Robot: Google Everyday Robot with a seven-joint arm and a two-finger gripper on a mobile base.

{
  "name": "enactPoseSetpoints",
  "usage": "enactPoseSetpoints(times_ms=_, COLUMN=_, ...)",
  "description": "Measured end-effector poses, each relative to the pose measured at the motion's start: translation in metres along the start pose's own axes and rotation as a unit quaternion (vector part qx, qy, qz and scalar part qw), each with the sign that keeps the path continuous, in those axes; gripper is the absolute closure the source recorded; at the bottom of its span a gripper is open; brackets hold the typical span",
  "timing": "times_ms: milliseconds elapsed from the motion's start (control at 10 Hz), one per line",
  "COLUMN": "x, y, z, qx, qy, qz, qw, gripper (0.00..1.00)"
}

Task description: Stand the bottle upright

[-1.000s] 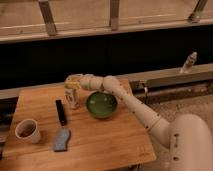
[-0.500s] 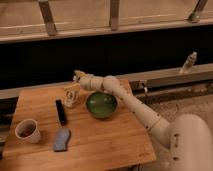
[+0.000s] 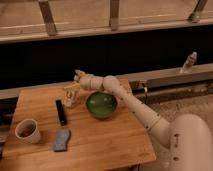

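The bottle [image 3: 71, 94], small and cream-white with a printed label, stands upright on the wooden table [image 3: 110, 142] near its back edge, just left of the green bowl [image 3: 101, 104]. My gripper [image 3: 78, 75] hangs a little above the bottle's top and slightly to its right, clear of it. It is open and holds nothing. The arm reaches in from the lower right, passing over the bowl's back rim.
A flat black bar [image 3: 60, 112] lies left of the bowl. A white cup [image 3: 27, 131] and a blue-grey sponge [image 3: 61, 140] sit at the front left. A slim clear bottle [image 3: 189, 62] stands on the ledge at the far right.
My gripper was already open above the bottle a second ago. It has since stayed open at about the same height, leaving the bottle upright on the table.
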Motion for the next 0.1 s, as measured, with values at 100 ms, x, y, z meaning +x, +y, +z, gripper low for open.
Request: enactPoseSetpoints(times_ms=100, x=0.0, y=0.0, z=0.0, qx=0.0, qy=0.0, qz=0.0, qw=1.0, gripper=0.2)
